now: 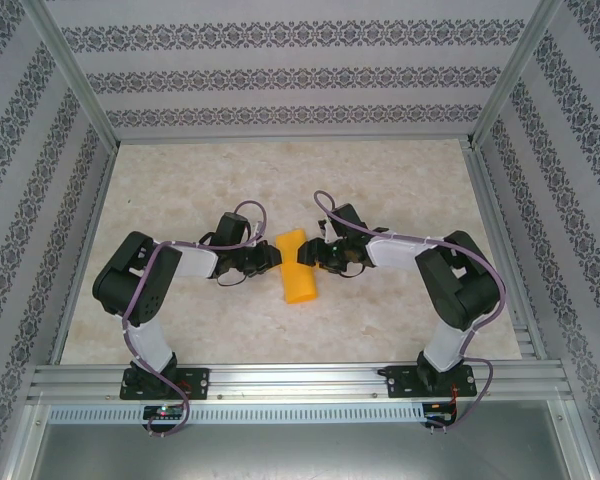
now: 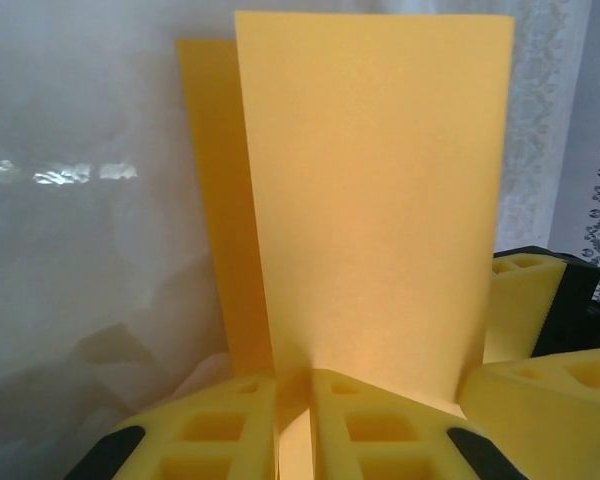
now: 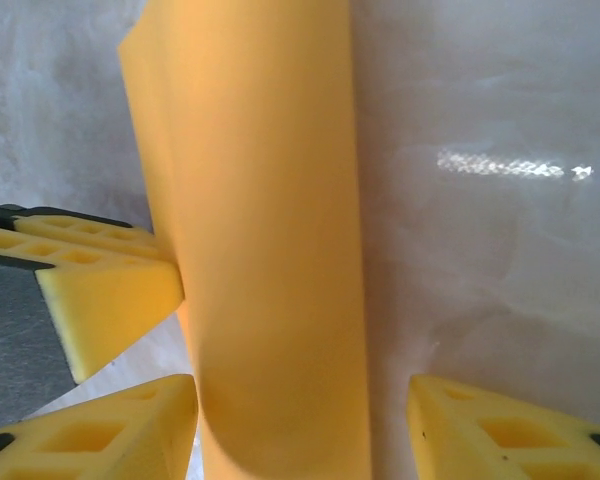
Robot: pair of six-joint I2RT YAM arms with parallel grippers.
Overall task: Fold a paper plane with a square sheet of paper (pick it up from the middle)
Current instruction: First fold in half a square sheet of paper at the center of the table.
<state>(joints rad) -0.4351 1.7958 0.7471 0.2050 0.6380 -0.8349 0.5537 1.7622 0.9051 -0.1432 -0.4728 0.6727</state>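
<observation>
Top view: the orange sheet of paper (image 1: 300,278) is folded over into a long strip, sitting about dead center on the marbled table (image 1: 280,170), long side running roughly 12 to 6. The left gripper (image 1: 267,258) comes near its middle from 9 o'clock and the right gripper (image 1: 310,255) from 3 o'clock, so both meet at the same part of the strip. Left wrist view: the sheet (image 2: 380,200) stands up as 2 layers, the back one peeking out toward 9 o'clock. The left gripper (image 2: 293,392) is clenched on its bottom edge, both foam pads squeezed together with just the paper between them. The right gripper's fingers (image 2: 545,395) sit at 4 o'clock, 1 in front of the sheet's edge and 1 behind it. Right wrist view: the rounded fold (image 3: 270,250) runs from 12 down to 6, and the right gripper (image 3: 302,420) is spread wide around it, not pinching; the 7 o'clock pad is right at the paper, the 5 o'clock pad is apart from it. A left-gripper finger (image 3: 100,300) pokes in at 9 o'clock, touching the sheet.
</observation>
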